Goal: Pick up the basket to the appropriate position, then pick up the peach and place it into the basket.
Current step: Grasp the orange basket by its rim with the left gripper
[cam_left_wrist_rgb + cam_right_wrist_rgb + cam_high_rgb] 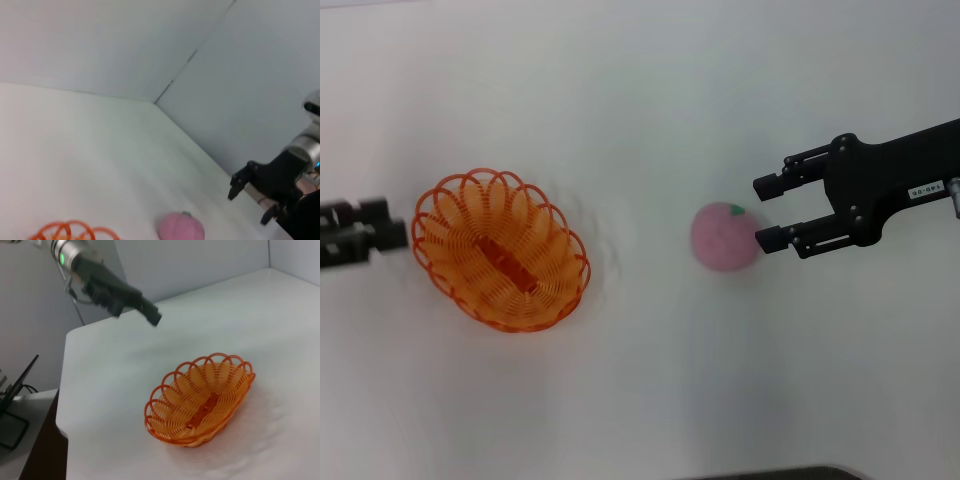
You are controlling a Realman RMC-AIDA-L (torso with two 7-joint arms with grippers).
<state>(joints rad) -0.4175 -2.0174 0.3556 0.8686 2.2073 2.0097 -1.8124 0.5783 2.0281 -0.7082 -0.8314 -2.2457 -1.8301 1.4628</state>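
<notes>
The right hand [767, 212] reaches in from the right edge of the head view, its 2 fingers spread wide and gripping nothing. The lower fingertip [769, 238] sits at the peach's right edge; whether it touches is unclear. The peach [724, 236] lies right of centre on the white surface [650, 380]. The left hand [380, 233] is cut off at the left edge, but it is open; it sits just beside the basket [500, 249], which rests left of centre, well apart from the peach.
</notes>
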